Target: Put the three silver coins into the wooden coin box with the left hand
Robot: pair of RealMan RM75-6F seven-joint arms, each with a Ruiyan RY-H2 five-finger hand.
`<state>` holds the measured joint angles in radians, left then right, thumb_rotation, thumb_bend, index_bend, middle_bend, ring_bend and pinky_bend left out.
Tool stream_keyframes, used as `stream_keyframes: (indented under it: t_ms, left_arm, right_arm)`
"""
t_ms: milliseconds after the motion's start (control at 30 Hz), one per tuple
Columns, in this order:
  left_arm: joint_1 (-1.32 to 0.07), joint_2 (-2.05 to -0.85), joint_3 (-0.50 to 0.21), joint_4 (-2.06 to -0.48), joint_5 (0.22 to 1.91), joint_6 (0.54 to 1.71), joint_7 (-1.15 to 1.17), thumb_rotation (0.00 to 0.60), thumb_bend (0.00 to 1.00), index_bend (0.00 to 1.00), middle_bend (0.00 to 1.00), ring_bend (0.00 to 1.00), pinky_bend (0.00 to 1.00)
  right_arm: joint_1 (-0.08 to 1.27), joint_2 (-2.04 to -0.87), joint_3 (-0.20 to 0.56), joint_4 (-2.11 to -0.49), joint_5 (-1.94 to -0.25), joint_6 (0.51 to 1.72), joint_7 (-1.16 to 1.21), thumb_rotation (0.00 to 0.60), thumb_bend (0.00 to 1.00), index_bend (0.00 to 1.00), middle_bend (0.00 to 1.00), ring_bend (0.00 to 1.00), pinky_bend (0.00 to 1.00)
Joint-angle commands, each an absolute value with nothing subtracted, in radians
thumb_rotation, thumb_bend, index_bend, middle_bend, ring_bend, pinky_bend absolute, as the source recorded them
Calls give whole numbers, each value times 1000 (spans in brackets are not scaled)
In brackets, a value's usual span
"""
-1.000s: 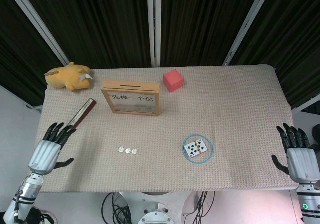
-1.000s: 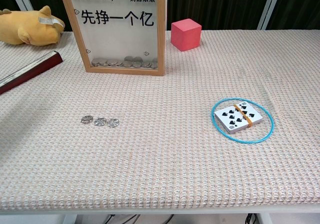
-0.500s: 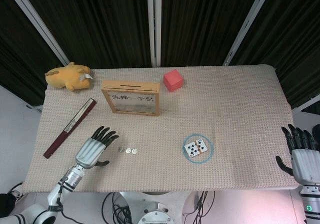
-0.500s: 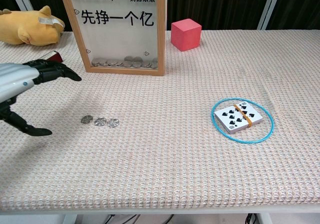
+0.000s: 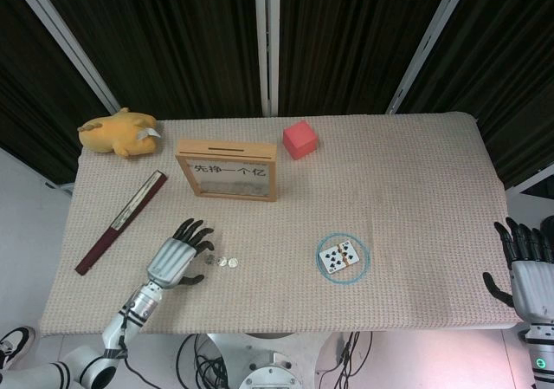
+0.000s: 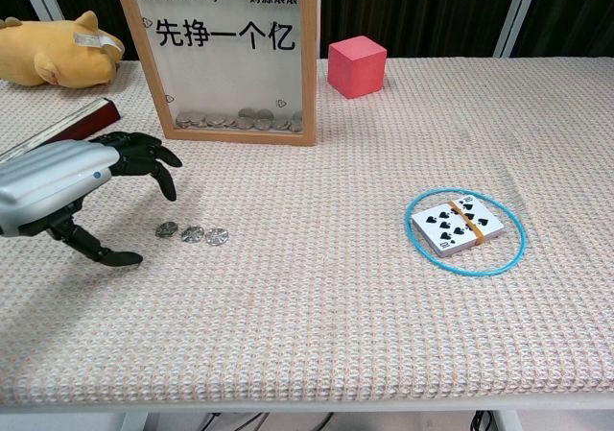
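Left hand (image 6: 67, 189) hovers empty, fingers spread, just left of three silver coins (image 6: 192, 232) in a row on the table (image 6: 317, 287), wooden coin box (image 6: 226, 55) upright beyond with nothing between, maroon case (image 5: 120, 221) far-left, ringed playing cards (image 6: 459, 227) right, right hand (image 5: 528, 272) spread at table edge.

We see left robot hand (image 6: 67, 186) hovering, fingers spread, just left of three silver coins (image 6: 192, 232) on desk (image 6: 317, 306). Wooden coin box (image 6: 227, 57) stands far behind; card deck (image 6: 457, 226) inside blue ring (image 6: 464, 231) right.
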<state>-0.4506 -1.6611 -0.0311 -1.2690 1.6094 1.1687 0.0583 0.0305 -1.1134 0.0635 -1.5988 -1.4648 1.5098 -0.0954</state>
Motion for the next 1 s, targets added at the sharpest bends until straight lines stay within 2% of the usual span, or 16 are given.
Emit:
stream_keyframes:
  t_ms: [33, 200, 1000]
  left_arm:
    - [-447, -1693, -37, -1235, 1609, 1201, 53, 600, 167, 413, 171, 11, 0]
    - [-443, -1710, -32, -1215, 1595, 1207, 53, 600, 206, 438, 188, 23, 0]
    - [-466, -1733, -19, -1182, 1558, 1174, 41, 600, 224, 464, 188, 23, 0]
  right_arm:
    - [28, -1112, 63, -1597, -1463, 1509, -91, 600, 240, 0, 0, 0, 0]
    - [24, -1105, 63, -1595, -1457, 1509, -82, 600, 240, 0, 0, 0, 0]
    - [24, -1103, 70, -1605, -1435, 1494, -97, 600, 265, 0, 0, 0, 0]
